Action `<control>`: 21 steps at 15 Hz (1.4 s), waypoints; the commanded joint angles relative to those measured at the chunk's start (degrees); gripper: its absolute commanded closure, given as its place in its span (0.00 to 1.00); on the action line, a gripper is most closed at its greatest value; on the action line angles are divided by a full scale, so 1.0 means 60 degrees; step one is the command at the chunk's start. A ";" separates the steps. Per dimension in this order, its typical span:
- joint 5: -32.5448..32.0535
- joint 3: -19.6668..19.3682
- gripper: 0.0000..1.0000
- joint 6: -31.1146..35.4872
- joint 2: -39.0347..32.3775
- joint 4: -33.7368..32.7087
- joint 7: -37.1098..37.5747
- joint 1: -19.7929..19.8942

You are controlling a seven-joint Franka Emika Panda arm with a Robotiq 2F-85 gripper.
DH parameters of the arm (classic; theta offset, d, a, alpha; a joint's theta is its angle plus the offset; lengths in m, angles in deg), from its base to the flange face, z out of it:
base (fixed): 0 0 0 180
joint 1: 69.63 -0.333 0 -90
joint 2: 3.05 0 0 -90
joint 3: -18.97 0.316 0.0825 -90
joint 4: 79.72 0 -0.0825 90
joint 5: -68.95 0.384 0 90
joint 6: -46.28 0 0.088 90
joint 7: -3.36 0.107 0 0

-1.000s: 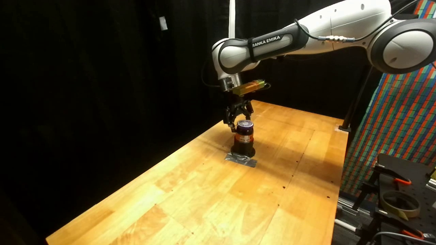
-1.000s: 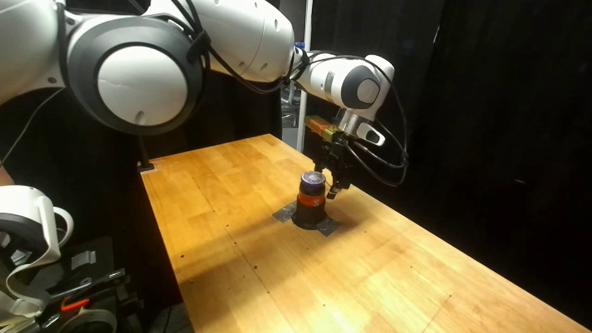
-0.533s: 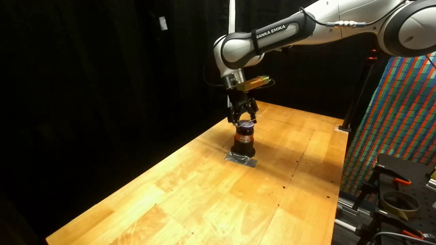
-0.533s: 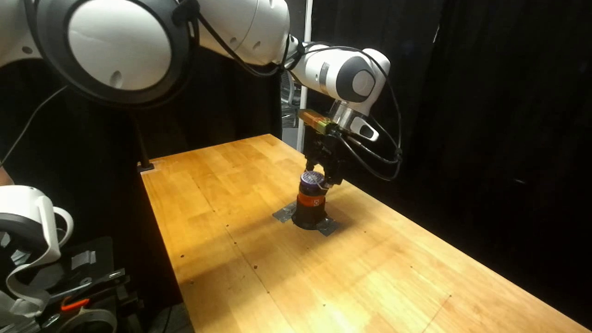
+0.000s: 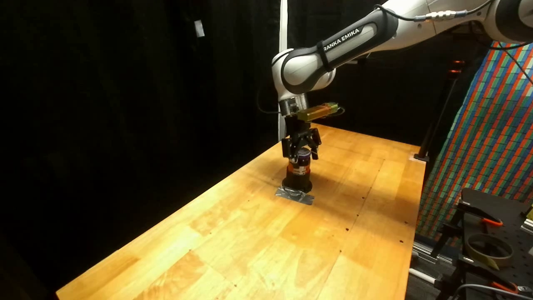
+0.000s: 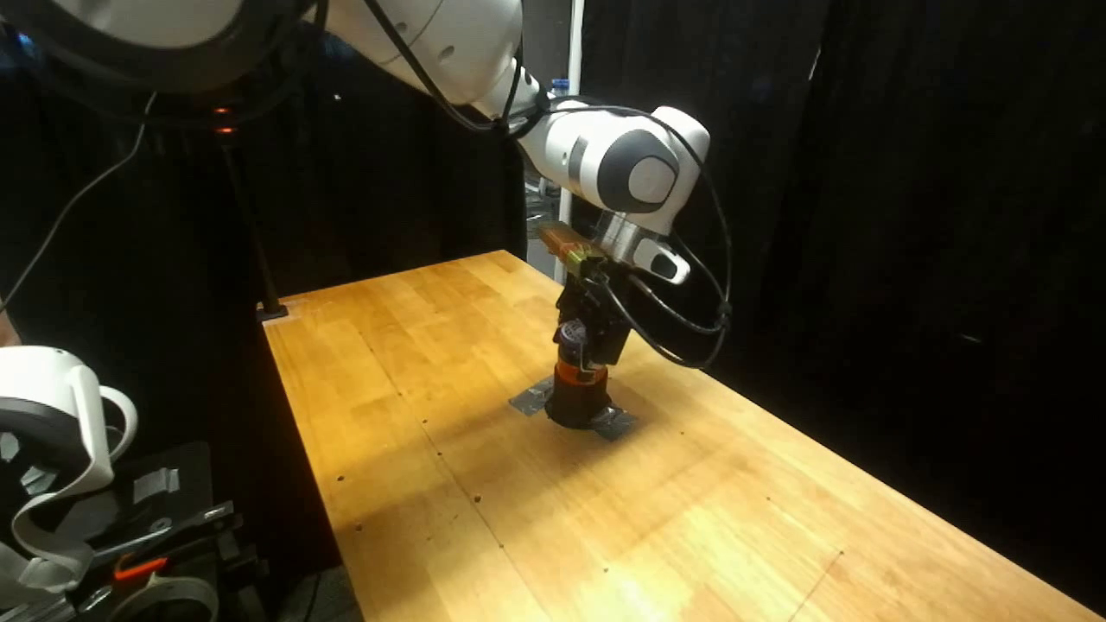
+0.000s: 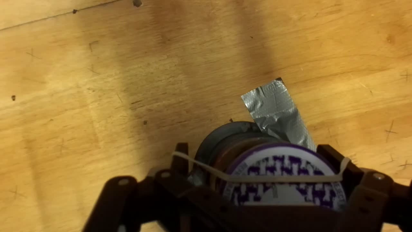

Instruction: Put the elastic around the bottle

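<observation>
Much bare table [image 5: 258, 258] surrounds the upright bottle [image 5: 299, 168], which stands nearer one long edge. My arm [image 5: 304, 68] points my gripper [image 7: 259, 161] down over it, jaws parted, elastic [image 7: 286, 179] strung between them. I cover part of the bottle's top; whether the elastic rings it, I cannot tell.

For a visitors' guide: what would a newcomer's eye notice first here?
The white and grey robot arm probably strikes first, over the yellowish wooden table in both exterior views. In the wrist view, the beige elastic band, stretched between the spread jaws, crosses the round purple and white cap of the dark bottle.
</observation>
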 commanded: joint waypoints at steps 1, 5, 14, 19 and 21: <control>0.0316 -0.0211 0.00 0.1169 0.1233 0.2228 0.0028 0.0058; 0.0539 -0.0273 0.00 0.2211 0.2134 0.3735 0.0002 0.0059; 0.0503 -0.0474 0.51 0.6088 0.3823 0.7158 0.0551 -0.0142; 0.0021 -0.0829 0.88 0.9987 0.4408 0.8736 0.1521 -0.0754; -0.0491 -0.1331 0.93 1.1170 0.4614 0.9310 0.2006 -0.1288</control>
